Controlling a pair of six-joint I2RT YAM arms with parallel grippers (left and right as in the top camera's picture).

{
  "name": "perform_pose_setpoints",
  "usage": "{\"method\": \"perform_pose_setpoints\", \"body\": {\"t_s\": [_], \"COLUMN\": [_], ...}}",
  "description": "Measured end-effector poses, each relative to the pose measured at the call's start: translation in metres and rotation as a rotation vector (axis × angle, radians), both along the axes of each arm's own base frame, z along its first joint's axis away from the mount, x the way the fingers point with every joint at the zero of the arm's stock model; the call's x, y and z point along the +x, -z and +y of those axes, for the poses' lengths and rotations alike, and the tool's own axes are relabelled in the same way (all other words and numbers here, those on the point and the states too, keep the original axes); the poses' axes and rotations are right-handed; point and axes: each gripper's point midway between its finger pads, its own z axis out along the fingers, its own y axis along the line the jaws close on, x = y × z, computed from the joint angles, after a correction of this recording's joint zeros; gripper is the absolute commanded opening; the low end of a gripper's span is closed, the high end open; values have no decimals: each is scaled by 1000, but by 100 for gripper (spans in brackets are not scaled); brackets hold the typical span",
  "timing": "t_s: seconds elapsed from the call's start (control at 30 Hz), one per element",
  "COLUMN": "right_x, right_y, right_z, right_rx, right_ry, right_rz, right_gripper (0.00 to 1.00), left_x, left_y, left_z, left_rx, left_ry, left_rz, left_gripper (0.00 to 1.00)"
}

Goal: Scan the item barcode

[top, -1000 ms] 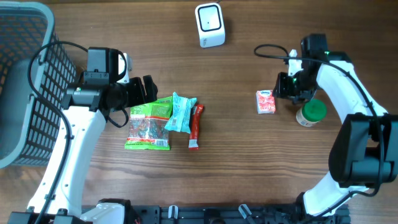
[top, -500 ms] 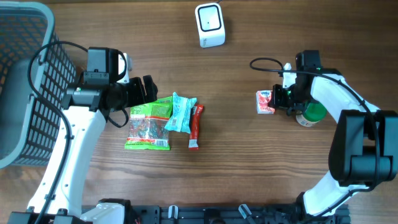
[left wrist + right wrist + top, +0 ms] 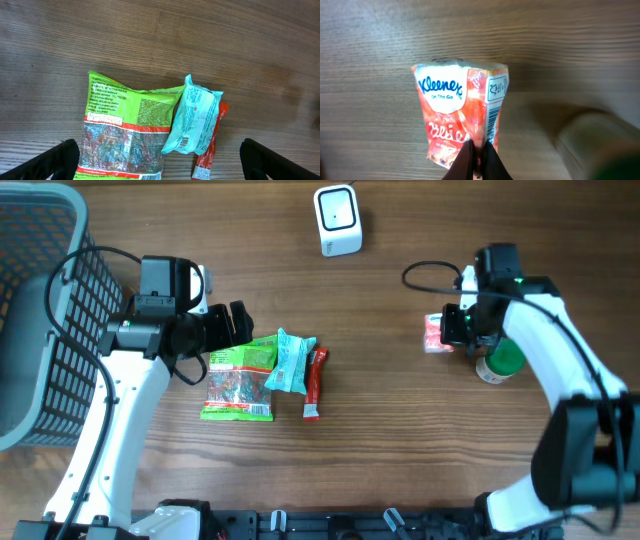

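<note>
The wooden bench carries everything, with a grey basket at its far left edge. The left gripper hovers with its jaws wide apart and empty, above a green snack bag, a teal packet and a red stick that lie overlapping. A white scanner stands at the far edge of the bench, well apart from both arms. A green-lidded jar sits just beside the right arm.

The right gripper is pinched together on the tissue pack, which lies between the scanner and the jar, on the right half of the bench. The overhead view blurs here, so the pack may be just off the wood or resting on it.

The pack looks light and soft: thin glossy film over a wad of tissues. It will likely squash and bend rather than break, and the film may slip. The fingertips grip only a fold at its bottom end, so I judge it could swing or twist when carried. A deeper hold across the body would be steadier. The barcode runs down one narrow side, and the grip should leave that side uncovered and able to turn toward the scanner.
</note>
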Motion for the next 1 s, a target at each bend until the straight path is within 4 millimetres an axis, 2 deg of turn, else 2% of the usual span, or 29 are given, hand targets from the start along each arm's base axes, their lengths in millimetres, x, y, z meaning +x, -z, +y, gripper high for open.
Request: {"method": "perform_pose_setpoints", "body": {"t_s": [0.1, 0.23, 0.33, 0.43, 0.57, 0.6, 0.7, 0.87, 0.97, 1.0], "right_x": [-7, -14, -19, -26, -27, -29, -28, -29, -27, -26], "right_y": [-16, -23, -25, -21, -13, -2, 10, 28, 30, 31], "right_z": [4, 28, 50, 59, 54, 50, 44, 38, 40, 41], "right_rx": [-202, -405, -521, -654, -796, -844, -910, -965, -961, -956], "right_ry": [14, -32, -85, -122, -147, -167, -180, -202, -200, -198], "right_rz": [-37, -102, -154, -184, -187, -156, -128, -88, -96, -103], "right_gripper": [4, 4, 4, 4, 4, 4, 4, 4, 5, 8], "left_x": [0, 0, 0, 0, 0, 0, 0, 0, 0, 0], "left_y": [0, 0, 0, 0, 0, 0, 0, 0, 0, 0], "left_z": [0, 0, 0, 0, 0, 0, 0, 0, 0, 0], "left_rx": [0, 0, 0, 0, 0, 0, 0, 0, 0, 0], "left_ry": [0, 0, 0, 0, 0, 0, 0, 0, 0, 0], "left_rz": [0, 0, 0, 0, 0, 0, 0, 0, 0, 0], "left_gripper": [100, 100, 100, 100, 100, 100, 100, 100, 100, 100]}}
